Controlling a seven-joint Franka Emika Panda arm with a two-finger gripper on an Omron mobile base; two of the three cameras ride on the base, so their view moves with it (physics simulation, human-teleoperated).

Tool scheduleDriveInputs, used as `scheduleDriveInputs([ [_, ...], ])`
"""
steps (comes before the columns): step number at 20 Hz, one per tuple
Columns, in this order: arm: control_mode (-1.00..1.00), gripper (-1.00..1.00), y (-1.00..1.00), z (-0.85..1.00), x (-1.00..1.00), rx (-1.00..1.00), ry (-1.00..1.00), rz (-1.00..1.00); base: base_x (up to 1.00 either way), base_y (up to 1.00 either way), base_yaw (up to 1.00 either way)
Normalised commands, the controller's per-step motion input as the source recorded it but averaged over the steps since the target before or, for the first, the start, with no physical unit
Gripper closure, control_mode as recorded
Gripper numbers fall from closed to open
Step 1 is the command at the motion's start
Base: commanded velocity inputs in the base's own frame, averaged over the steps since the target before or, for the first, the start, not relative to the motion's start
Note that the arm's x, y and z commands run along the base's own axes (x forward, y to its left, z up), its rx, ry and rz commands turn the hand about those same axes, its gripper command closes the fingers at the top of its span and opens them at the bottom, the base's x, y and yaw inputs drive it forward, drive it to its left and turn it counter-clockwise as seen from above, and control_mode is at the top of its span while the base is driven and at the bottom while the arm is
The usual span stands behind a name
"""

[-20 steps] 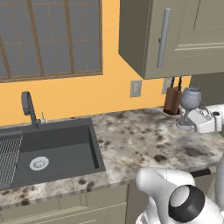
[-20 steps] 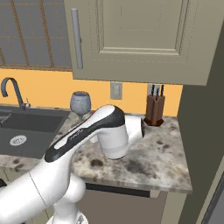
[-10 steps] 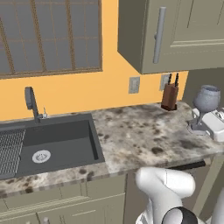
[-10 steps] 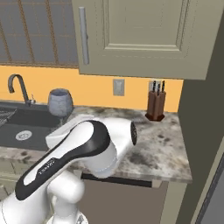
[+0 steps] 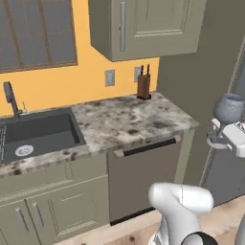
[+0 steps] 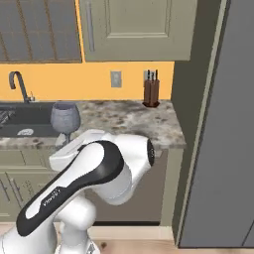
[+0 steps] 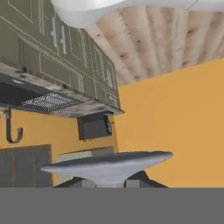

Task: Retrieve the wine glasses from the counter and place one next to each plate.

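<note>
One grey-blue wine glass (image 5: 228, 108) stands upright in my gripper (image 5: 221, 135), which is shut on its stem, out in the air to the right of the counter (image 5: 129, 117). From the right base view the same wine glass (image 6: 65, 117) rises above the gripper (image 6: 65, 141), in front of the counter (image 6: 124, 116). In the hand view the round foot of the wine glass (image 7: 107, 162) sits across the gripper (image 7: 107, 180). The plates are out of view.
A dark sink (image 5: 38, 134) with a faucet (image 5: 9, 95) is set in the counter's left part. A knife block (image 5: 143, 86) stands at the back wall. Below is a dishwasher front (image 5: 143, 177). A tall grey panel (image 6: 223, 124) rises to the right.
The whole picture has shifted: the base has backed off from the counter and turned right. The glass stays in the shut gripper and rides along.
</note>
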Motion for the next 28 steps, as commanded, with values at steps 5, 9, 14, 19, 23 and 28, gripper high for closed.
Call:
scheduleDriveInputs([
  [5,1.00,1.00,0.00,0.00,0.00,0.00,0.00,0.00,-0.14,0.00,-0.96],
  [9,1.00,1.00,0.00,0.00,0.00,0.00,0.00,0.00,0.00,0.00,-1.00],
  [14,1.00,1.00,0.00,0.00,0.00,0.00,0.00,0.00,0.00,0.00,-1.00],
  [19,1.00,1.00,0.00,0.00,0.00,0.00,0.00,0.00,0.00,0.00,-1.00],
  [23,1.00,1.00,0.00,0.00,0.00,0.00,0.00,0.00,0.00,0.00,-0.97],
  [28,1.00,1.00,0.00,0.00,0.00,0.00,0.00,0.00,0.00,0.01,-0.90],
])
